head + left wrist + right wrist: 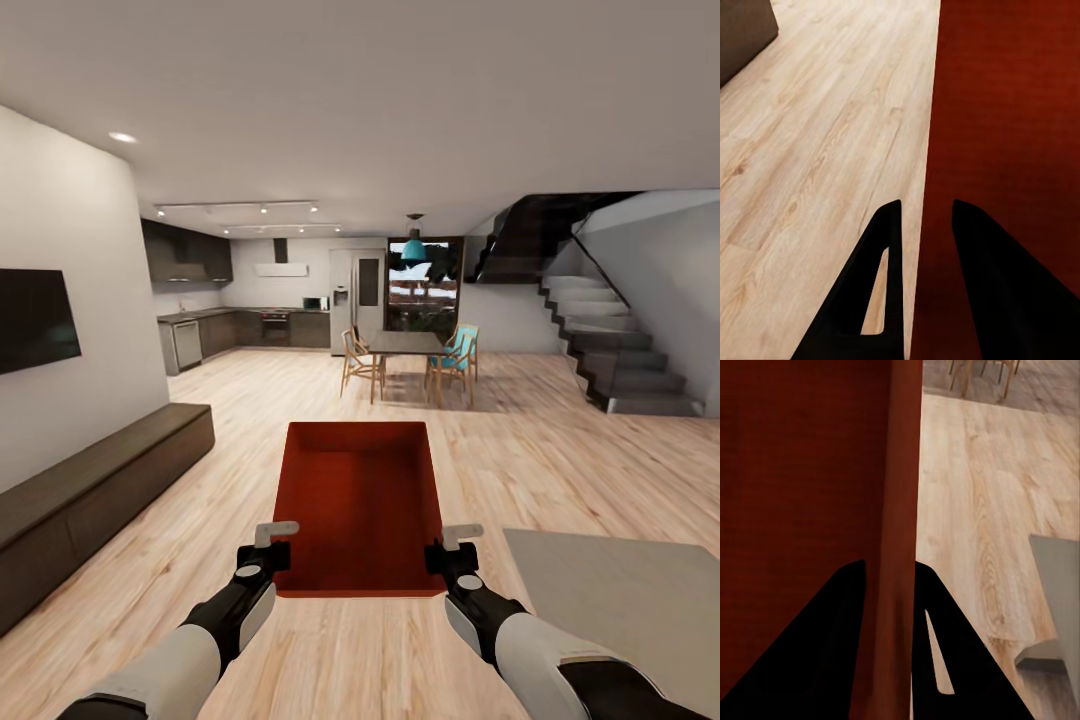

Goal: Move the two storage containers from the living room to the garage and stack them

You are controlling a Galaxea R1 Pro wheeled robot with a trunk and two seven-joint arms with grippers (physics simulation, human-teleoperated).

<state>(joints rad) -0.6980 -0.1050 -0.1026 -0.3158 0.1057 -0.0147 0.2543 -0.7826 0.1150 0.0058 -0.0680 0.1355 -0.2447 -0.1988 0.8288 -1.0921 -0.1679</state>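
Note:
An orange-red topless storage container hangs level in front of me above the light wood plank floor of the living room. My left gripper is shut on its left wall near the close corner; in the left wrist view one black finger sits outside the wall and the other inside. My right gripper is shut on the right wall, one finger outside and one inside. The second container is out of view.
A long low dark bench and a black wall TV stand at the left. A grey rug lies at the right. Ahead are a dining table with chairs, the dark kitchen and a staircase.

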